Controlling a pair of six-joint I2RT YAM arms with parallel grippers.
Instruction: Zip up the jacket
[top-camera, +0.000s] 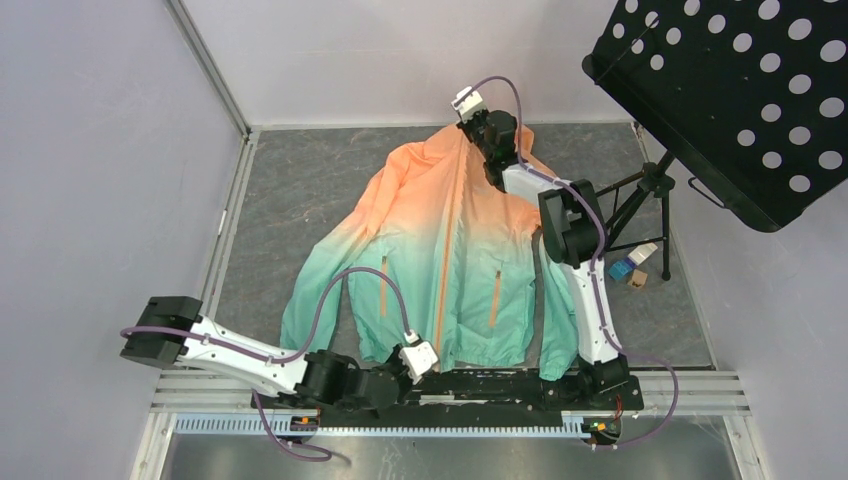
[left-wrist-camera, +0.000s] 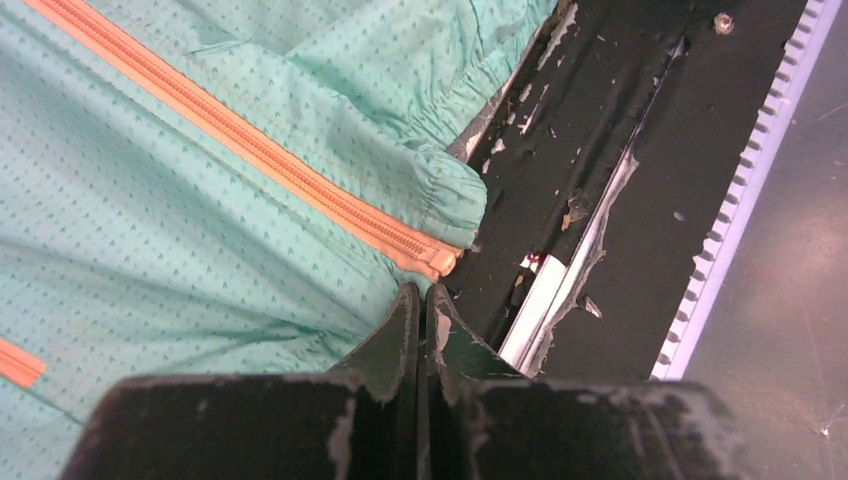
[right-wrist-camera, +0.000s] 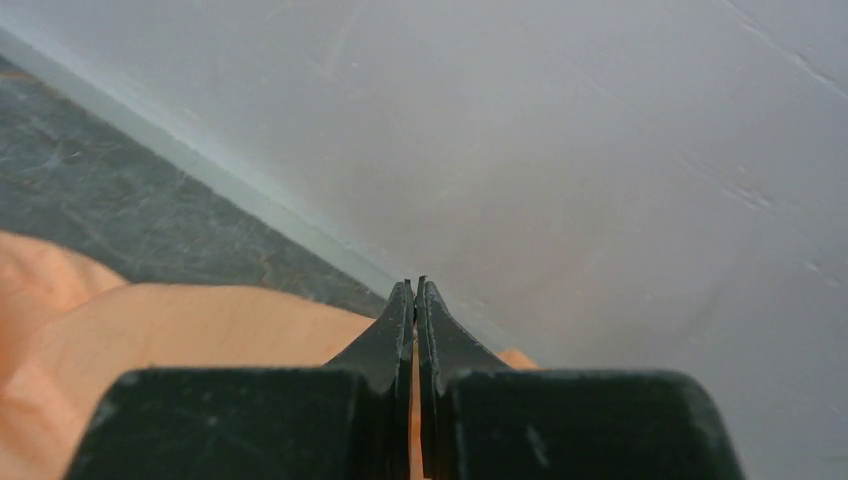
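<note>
— At the near edge of the desk (top-camera: 300, 190), on the left, what is the left gripper (left-wrist-camera: 422, 292) doing?

— Its fingers are pressed together, with the tips right at the mint hem (left-wrist-camera: 445, 190) of the jacket (top-camera: 420, 230). Whether any cloth is caught between them cannot be told. The bottom end of the centre zipper (left-wrist-camera: 250, 150) lies just past the tips, toward 1 o'clock in the left wrist view.

— And how does that zipper run?

— Seen from above, its long axis goes from 6 o'clock at the hem to 12 o'clock at the collar (top-camera: 447, 148), leaning slightly toward 1. The jacket lies flat and front up in the middle of the desk. Its far half is orange and its near half mint, with a pocket zip (top-camera: 383, 292) on either side.

— Which arm is nearer the top?

— The right one. The right gripper (right-wrist-camera: 415, 288) sits at the 12 o'clock end over orange cloth, pointing at the back wall (right-wrist-camera: 600, 150). Its fingers are together too. Orange shows through the slit between them, but whether they pinch cloth or the slider is unclear. The slider itself is not visible.

— So what is the coming move?

— Probably both grippers opening, with the pull along that axis toward 12 o'clock all but done. The teeth look joined along the length seen from above, so little may remain.

— Is there any writing?

— None that can be read. The perforated black music stand (top-camera: 740, 90) at 2 o'clock shows no marking, and the small boxes (top-camera: 632, 265) beneath it are too small to read.
</note>
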